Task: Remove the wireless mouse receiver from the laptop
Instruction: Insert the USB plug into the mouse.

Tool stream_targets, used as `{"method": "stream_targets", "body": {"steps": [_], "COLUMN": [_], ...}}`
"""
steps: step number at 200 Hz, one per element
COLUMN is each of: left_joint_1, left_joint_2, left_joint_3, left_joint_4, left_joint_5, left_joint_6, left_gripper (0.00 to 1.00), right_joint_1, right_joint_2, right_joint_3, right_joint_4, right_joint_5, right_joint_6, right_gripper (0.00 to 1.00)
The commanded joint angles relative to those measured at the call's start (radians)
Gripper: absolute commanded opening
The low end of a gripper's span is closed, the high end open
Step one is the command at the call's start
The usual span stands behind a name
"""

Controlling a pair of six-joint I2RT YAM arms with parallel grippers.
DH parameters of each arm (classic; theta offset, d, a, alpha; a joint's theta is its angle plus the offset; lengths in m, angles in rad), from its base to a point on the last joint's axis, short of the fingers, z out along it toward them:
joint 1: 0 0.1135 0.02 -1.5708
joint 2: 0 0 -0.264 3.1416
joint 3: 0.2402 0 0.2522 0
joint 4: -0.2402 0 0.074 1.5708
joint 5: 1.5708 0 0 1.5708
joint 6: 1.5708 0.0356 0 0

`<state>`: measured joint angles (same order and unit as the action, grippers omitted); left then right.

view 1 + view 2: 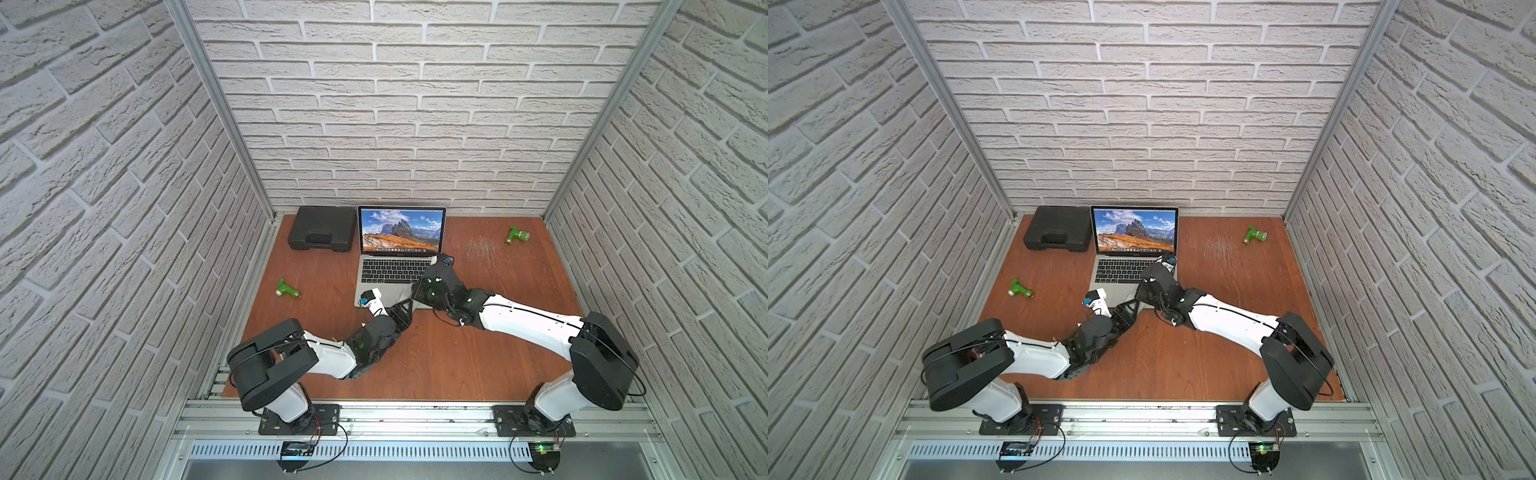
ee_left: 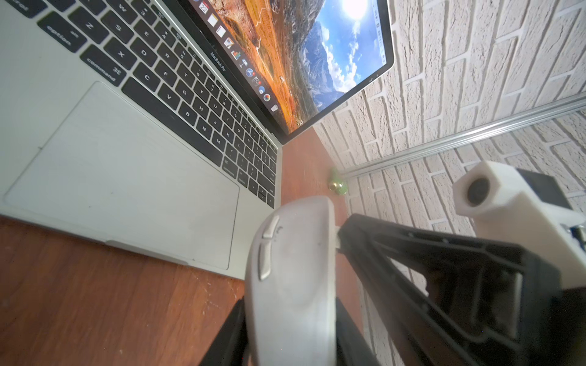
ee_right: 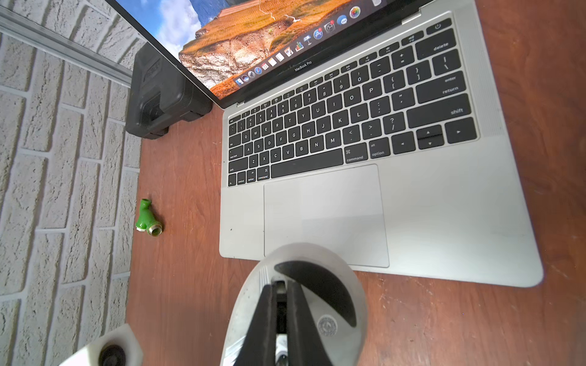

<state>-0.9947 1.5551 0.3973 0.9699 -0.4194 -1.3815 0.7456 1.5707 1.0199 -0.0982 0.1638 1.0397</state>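
The open silver laptop [image 1: 390,270] [image 1: 1121,270] stands at the back middle of the wooden table, its screen lit. Its keyboard and trackpad fill the left wrist view [image 2: 126,177] and the right wrist view [image 3: 444,206]. Just in front of the laptop's front edge, my left gripper [image 1: 405,308] [image 2: 290,317] is shut on the light grey mouse [image 2: 295,269], held on its side. The mouse's underside [image 3: 336,329] faces my right gripper [image 1: 415,293] [image 3: 279,285]. That gripper is shut on a small dark piece, the wireless mouse receiver [image 3: 280,289], at a slot in the underside. I see nothing plugged into the laptop's sides.
A black moulded case [image 1: 322,228] [image 3: 161,95] lies left of the laptop screen. One green pipe fitting [image 1: 286,289] [image 3: 147,218] lies left of the laptop, another [image 1: 516,236] at the back right. Brick walls close in three sides.
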Motion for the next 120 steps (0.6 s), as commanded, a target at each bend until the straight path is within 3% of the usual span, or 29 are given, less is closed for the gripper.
{"method": "stream_targets", "body": {"steps": [1,37,63,120], "left_joint_1": [0.0,0.001,0.002,0.005], "left_joint_2": [-0.003,-0.005,-0.01,-0.02], "left_joint_3": [0.031,0.026,0.023,0.014], "left_joint_4": [0.195,0.203,0.204,0.206], "left_joint_5": [0.004,0.002,0.0,0.0], "left_joint_6": [0.009,0.006,0.009,0.008], "left_gripper": [0.0,0.0,0.0,0.0], "right_joint_1": [0.026,0.032,0.032,0.031], "right_joint_2": [0.032,0.044,0.043,0.044], "right_joint_3": [0.03,0.041,0.055,0.098], "right_joint_4": [-0.079,-0.094,-0.117,-0.163], "right_joint_5": [-0.017,-0.014,-0.006,0.005], "right_joint_6": [0.003,0.006,-0.004,-0.031], "right_gripper": [0.03,0.03,0.14,0.26]}}
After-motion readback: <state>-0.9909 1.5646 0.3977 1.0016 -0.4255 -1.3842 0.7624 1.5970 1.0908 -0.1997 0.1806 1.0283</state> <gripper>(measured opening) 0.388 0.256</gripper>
